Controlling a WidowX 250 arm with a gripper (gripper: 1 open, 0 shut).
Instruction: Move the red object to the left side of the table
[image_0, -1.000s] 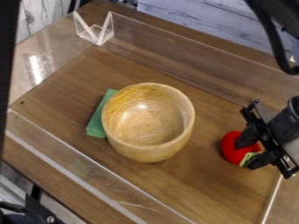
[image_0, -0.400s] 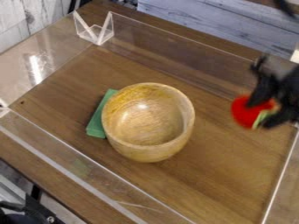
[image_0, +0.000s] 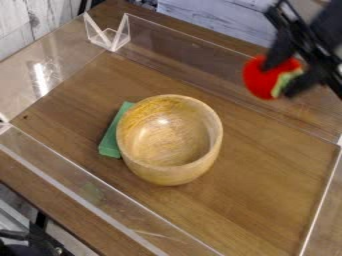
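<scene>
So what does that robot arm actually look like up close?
It's blurred here, but the arm is black all over, built from dark angular parts. Its claw is black too, with slim fingers. No cables or markings can be made out.

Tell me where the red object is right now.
The red object is at the upper right of the camera view, held in the gripper above the table, up and to the right of the wooden bowl.

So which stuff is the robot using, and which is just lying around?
Using:
- red fruit, held up in the pincer
- table, whose left side it goes to

Just lying around:
- wooden bowl
- green block beside the bowl
- clear stand at the back
</scene>
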